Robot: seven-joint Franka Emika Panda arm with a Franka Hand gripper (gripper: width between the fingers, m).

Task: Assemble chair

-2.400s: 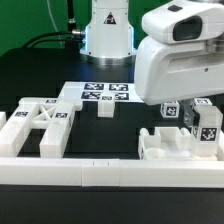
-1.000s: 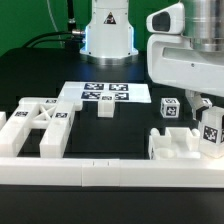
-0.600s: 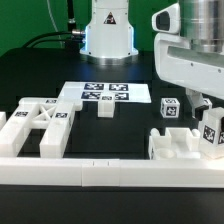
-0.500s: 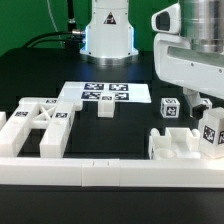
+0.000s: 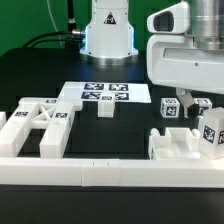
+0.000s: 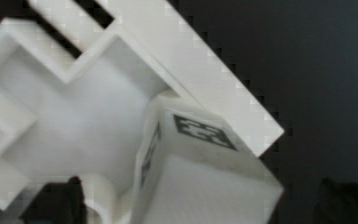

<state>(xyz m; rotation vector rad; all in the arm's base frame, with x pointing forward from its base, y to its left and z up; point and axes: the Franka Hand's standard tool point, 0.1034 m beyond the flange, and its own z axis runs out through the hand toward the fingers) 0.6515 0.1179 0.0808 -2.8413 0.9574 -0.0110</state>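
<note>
In the exterior view my gripper hangs under the big white hand at the exterior view's right, just above a tagged square post. That post stands upright at the far right end of the white slab piece. In the wrist view the same post fills the space between my two dark fingers, which stand wide apart at either side of it; my gripper is open. A second tagged post stands behind the slab. The X-braced panel lies at the left.
The marker board lies flat at the middle back, with a small white block at its front edge. A long low white rail runs along the front. The robot base stands at the back.
My jaws have spread from shut on the right-hand post to wide apart around it. The post stays upright on the slab, and the hand has shifted slightly to the right.
</note>
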